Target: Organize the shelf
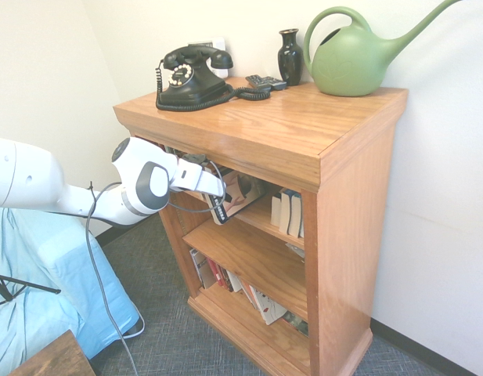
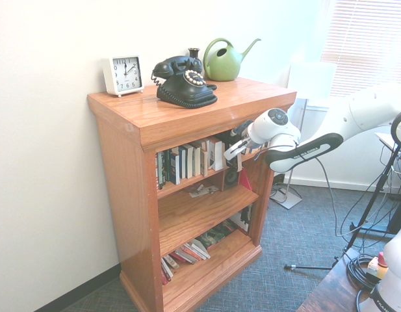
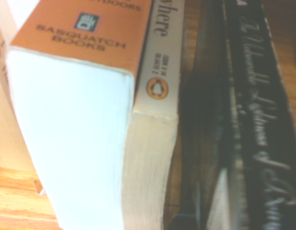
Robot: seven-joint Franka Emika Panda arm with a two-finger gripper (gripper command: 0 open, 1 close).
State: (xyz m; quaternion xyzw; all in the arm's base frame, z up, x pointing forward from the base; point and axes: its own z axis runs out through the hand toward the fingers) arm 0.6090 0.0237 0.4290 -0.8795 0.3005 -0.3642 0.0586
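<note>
- The shelf [image 2: 187, 117] stands against the white wall.
- On its top board, a row of books [image 2: 187, 162] stands up straight. That part looks tidy.
- At the open end of that row, a few books [image 1: 239, 192] lean over. These may need fixing.
- One small flat thing [image 2: 203, 190] lies alone on the middle board.
- The bottom books [image 2: 187, 252] have tipped over in a messy line. So I think lots of work is left.
- The white arm reaches into the top board, tilted downward.
- The claw [image 2: 234, 149] is by the leaning books. I cannot tell if it holds one.
</note>
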